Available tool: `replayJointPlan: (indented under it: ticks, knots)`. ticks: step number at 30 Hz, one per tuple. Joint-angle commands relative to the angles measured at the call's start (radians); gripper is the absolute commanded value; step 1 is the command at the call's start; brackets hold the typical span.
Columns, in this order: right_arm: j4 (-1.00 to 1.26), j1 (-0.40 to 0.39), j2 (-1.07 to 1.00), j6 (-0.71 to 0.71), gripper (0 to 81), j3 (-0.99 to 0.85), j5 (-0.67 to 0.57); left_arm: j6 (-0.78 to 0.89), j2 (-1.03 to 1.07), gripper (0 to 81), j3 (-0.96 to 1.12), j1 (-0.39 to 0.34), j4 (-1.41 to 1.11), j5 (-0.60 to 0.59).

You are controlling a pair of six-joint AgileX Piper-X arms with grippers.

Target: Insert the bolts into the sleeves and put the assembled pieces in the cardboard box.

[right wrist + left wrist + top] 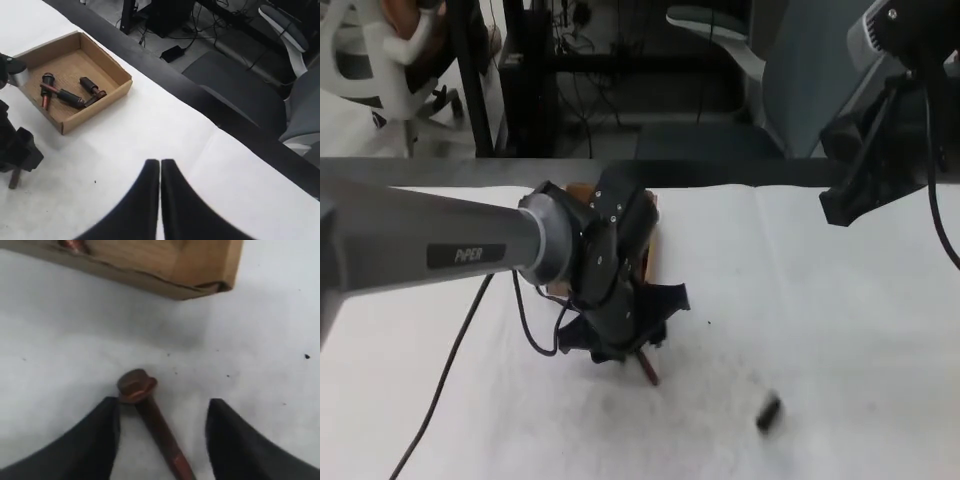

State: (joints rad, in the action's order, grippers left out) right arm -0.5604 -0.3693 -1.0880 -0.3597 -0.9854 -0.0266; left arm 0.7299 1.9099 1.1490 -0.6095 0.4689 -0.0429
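Note:
A copper bolt (152, 422) lies on the white bench between the fingers of my left gripper (164, 406), which is open and low over it; the bolt's head (136, 384) is beside one fingertip. From above, the left gripper (628, 348) covers most of the bolt (648, 373). A black sleeve (769, 411) lies alone to the right, nearer the front. The cardboard box (95, 113) holds at least three assembled pieces (64, 95) (92, 88). My right gripper (160, 167) is shut and empty, raised over the bench's far right side (855, 205).
The box's corner (170, 280) is just beyond the left gripper. A black cable (450, 370) trails over the bench's left part. Chairs and desk legs stand past the far edge (720, 170).

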Motion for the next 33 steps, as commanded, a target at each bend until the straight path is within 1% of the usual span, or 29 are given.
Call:
replayJointPlan:
  ticks: [1,2,3,6,7,9,10,11,12,13,14,15,16,20,22,24,28,31,33]
  knots:
    - [0.017,0.007,0.008,0.005,0.6,0.001,-0.045,-0.004,0.04,28.7,-0.015,0.026,0.053,0.072]
    - [0.015,0.01,0.008,0.028,0.6,0.001,-0.046,-0.004,0.044,23.9,-0.015,0.03,0.053,0.072]
    - [0.009,0.013,0.008,0.056,0.6,0.001,-0.047,-0.004,0.048,21.7,-0.015,0.03,0.051,0.068]
    - [-0.069,0.015,0.008,0.095,0.0,0.001,-0.047,-0.02,0.067,21.6,-0.015,0.03,0.047,0.043]
    - [-0.11,0.015,0.008,0.11,2.2,0.001,-0.047,-0.02,0.072,21.1,-0.015,0.03,0.047,0.043]
    - [-0.176,0.015,0.008,0.139,13.6,0.001,-0.071,-0.02,0.073,16.5,-0.015,0.03,0.04,0.043]
    - [-0.2,0.015,0.008,0.162,23.0,0.004,-0.092,-0.03,0.073,11.9,-0.015,0.03,0.034,0.037]
    - [-0.223,0.015,0.008,0.183,34.2,0.004,-0.113,-0.058,0.073,4.2,-0.015,0.03,0.023,0.026]
    - [-0.251,0.015,0.008,0.202,43.5,0.004,-0.128,-0.101,0.073,1.4,-0.015,0.03,0.018,0.008]
    - [-0.282,0.015,0.008,0.233,55.9,0.004,-0.128,-0.126,0.068,1.8,-0.015,0.027,0.015,0.002]
    - [-0.322,0.015,0.008,0.26,61.3,0.004,-0.125,-0.158,0.063,1.8,-0.015,0.028,0.015,-0.003]
    - [-0.362,0.015,0.008,0.293,63.1,0.004,-0.117,-0.203,0.052,1.8,-0.015,0.028,0.015,-0.012]
    - [-0.421,0.015,0.008,0.332,61.9,0.004,-0.105,-0.239,0.041,1.8,-0.015,0.028,0.015,-0.012]
    - [-0.658,0.009,0.008,0.368,52.4,0.01,-0.117,-0.375,-0.054,1.8,-0.019,0.028,0.015,-0.008]
    - [-0.698,-0.003,0.008,0.368,49.7,0.025,-0.119,-0.412,-0.118,1.8,-0.036,0.028,-0.007,-0.004]
    - [-0.684,-0.029,0.008,0.36,49.7,0.057,-0.13,-0.441,-0.207,1.8,-0.086,0.024,-0.072,-0.004]
    - [-0.634,-0.115,0.008,0.371,49.7,0.142,-0.239,-0.52,-0.407,1.8,-0.234,-0.003,-0.25,-0.017]
    - [-0.559,-0.188,0.008,0.407,49.7,0.219,-0.238,-0.536,-0.555,1.8,-0.349,-0.02,-0.316,-0.038]
    - [-0.493,-0.222,0.003,0.421,49.7,0.272,-0.214,-0.536,-0.643,1.8,-0.421,-0.022,-0.337,-0.049]
